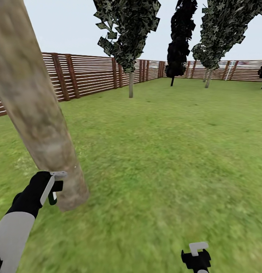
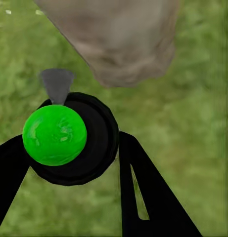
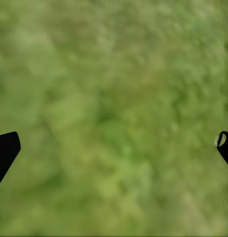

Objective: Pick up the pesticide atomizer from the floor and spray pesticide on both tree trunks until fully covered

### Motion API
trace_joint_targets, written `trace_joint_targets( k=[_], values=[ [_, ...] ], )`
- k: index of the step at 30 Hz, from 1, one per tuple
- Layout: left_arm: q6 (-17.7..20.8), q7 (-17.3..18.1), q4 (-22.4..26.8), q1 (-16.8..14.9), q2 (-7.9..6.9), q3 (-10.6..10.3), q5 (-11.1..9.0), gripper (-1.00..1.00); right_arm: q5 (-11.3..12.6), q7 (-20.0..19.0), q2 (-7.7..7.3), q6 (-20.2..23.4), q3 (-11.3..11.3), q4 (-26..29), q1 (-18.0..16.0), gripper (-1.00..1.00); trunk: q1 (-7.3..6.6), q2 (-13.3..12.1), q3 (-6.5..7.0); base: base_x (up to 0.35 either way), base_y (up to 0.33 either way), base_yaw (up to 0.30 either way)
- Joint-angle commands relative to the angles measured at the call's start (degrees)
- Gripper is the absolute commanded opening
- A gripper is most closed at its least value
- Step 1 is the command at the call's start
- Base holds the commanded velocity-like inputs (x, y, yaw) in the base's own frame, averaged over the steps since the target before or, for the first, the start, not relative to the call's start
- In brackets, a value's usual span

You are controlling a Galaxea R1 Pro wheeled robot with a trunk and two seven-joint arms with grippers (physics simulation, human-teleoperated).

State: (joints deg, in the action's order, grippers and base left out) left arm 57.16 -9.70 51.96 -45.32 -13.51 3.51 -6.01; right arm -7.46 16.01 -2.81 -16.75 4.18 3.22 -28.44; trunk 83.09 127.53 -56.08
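My left gripper point(image 1: 53, 188) is shut on the pesticide atomizer point(image 2: 69, 143), a round black bottle seen from above with a bright green top and a grey nozzle point(image 2: 57, 84). The nozzle points at the base of a thick pale tree trunk point(image 1: 36, 110), which leans across the left of the head view and stands right beside the gripper on the grass. In the left wrist view that trunk's foot point(image 2: 118, 44) lies just past the nozzle. A second pale-trunked tree point(image 1: 130, 85) stands far back by the fence. My right gripper point(image 1: 197, 252) is open, low over the lawn, holding nothing.
Green lawn point(image 1: 165, 151) stretches ahead and to the right. A reddish-brown slat fence point(image 1: 89, 74) rings it. A near-black thin-stemmed tree point(image 1: 176, 57) and another leafy tree point(image 1: 214, 45) stand at the far side.
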Motion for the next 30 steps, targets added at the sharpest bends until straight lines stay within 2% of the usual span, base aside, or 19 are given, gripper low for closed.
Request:
trace_joint_targets(
  k=[1, 6, 11, 16, 24, 25, 26, 30],
  values=[
    [0.2, -0.5, 0.1, -0.1, -0.01, 0.0, -0.6, -1.0, -0.4, 0.4, 0.0, 0.1, 0.4, 0.0, 0.0, 1.0, -0.01, 0.0, -0.05, 0.017, -0.271, 0.0],
    [0.2, -0.5, 0.1, -0.2, 0.06, 0.0, -0.6, -1.0, -0.4, 0.4, 0.04, 0.0, 0.4, -0.1, 0.0, 1.0, -0.01, 0.0, -0.05, 0.003, -0.274, 0.012],
    [0.1, -0.5, 0.1, 0.0, -0.42, 0.3, -0.5, -1.0, -0.4, 0.4, 0.09, 0.0, 0.4, -0.1, 0.0, 1.0, -0.01, 0.0, -0.05, 0.0, -0.275, 0.221],
    [-0.5, -0.6, -1.0, 0.9, -2.74, 0.5, -0.6, -1.0, -0.4, 0.4, 0.09, 0.0, 0.5, 0.0, 0.0, 1.0, -0.01, 0.0, -0.05, 0.023, -0.275, 0.275],
    [-0.8, -0.7, -1.8, 2.5, -2.75, 0.4, -0.6, -1.0, -0.4, 0.4, 0.09, 0.1, 0.5, 0.0, 0.0, 1.0, -0.01, 0.0, -0.05, 0.222, -0.194, 0.277],
    [-1.5, -0.7, -3.1, 2.5, -2.77, 0.4, -0.6, -1.0, -0.4, 0.4, 0.09, 0.0, 0.5, 0.0, 0.0, 1.0, -0.01, 0.0, -0.05, 0.305, -0.056, 0.277],
    [-3.9, -0.7, -5.7, 2.5, -2.76, 0.3, -0.5, -1.0, -0.4, 0.4, 0.09, 0.0, 0.5, -0.1, 0.0, 1.0, -0.01, 0.0, -0.05, 0.309, -0.018, 0.277],
    [-7.4, -0.6, -9.2, 2.5, -2.46, 0.1, -0.5, -1.0, -0.4, 0.4, 0.09, 0.0, 0.5, -0.1, 0.0, 1.0, -0.01, 0.0, -0.05, 0.152, -0.006, 0.277]
  ],
)
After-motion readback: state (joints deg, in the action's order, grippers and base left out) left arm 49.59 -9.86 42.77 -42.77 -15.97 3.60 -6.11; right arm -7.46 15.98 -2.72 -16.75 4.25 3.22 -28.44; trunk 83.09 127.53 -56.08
